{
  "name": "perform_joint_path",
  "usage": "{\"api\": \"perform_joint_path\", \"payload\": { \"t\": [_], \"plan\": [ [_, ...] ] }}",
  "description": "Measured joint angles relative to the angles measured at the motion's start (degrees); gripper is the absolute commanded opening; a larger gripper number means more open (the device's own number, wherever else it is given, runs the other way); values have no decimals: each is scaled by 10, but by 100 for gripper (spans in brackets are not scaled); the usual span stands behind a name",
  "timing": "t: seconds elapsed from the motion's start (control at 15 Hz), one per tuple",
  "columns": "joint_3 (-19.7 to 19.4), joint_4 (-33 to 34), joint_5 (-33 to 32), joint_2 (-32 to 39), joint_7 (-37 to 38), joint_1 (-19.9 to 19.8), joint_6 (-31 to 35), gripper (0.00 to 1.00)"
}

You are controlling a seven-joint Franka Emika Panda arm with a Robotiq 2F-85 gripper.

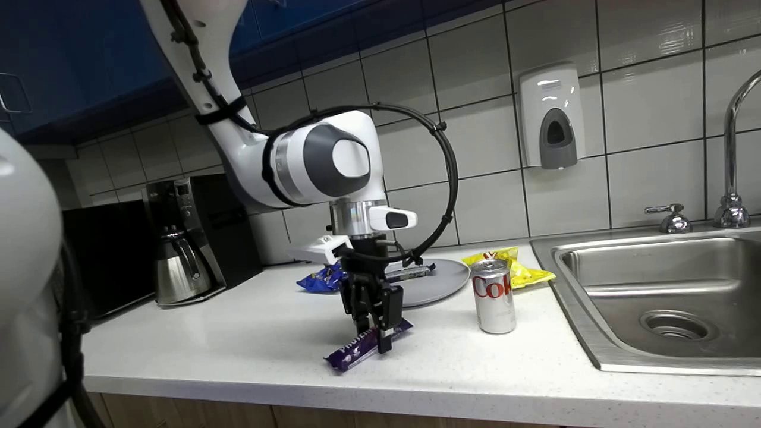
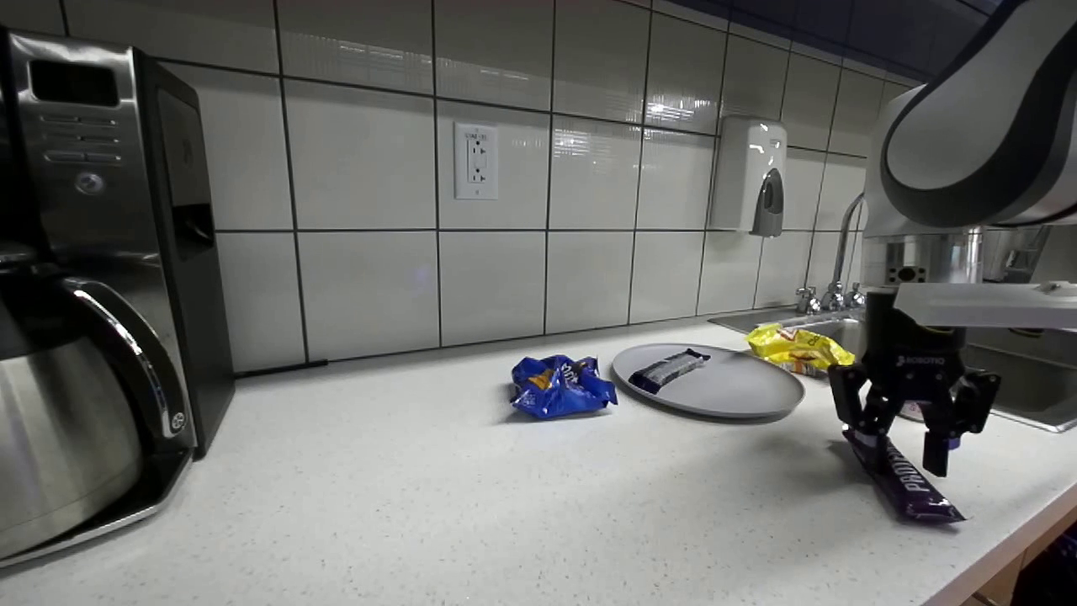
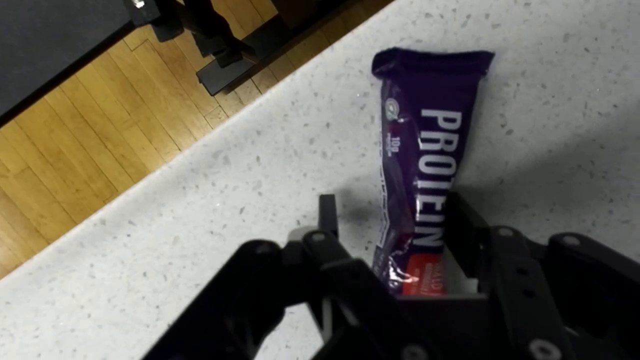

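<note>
My pincer stands low over the purple protein bar, its fingers spread to either side of the long edges and not closed on it. From the wrist view I see a clear gap between the bar and one finger; the opposite finger sits right by the wrapper, and I can't tell whether it touches. The bar lies flat on the counter, toward the front edge, lettering up.

As I judge it, the approach to this bar is done: I'm straddling it and down far enough for a grip. The grip itself isn't made and the bar isn't lifted, so taking up that gap and getting it off the surface look like what's left.

Outward from there, a silver Coke can stands upright between my pincer and the sink. Farther back sits a gray plate with another wrapped bar already resting on it. A crumpled blue bag lies just beside the plate, a yellow bag on its sink side. The coffee maker stands well apart.
</note>
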Motion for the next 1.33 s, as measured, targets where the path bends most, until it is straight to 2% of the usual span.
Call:
{"api": "perform_joint_path", "payload": {
  "t": [0.2,0.27,0.4,0.93,1.33],
  "plan": [
    [0,4,0,0,0,0,1,3],
    [0,4,0,0,0,0,1,0],
    [0,6,1,-1,0,0,1,4],
    [0,32,10,-16,1,0,-6,4],
    [3,66,11,-28,52,0,-9,4]
  ]
}}
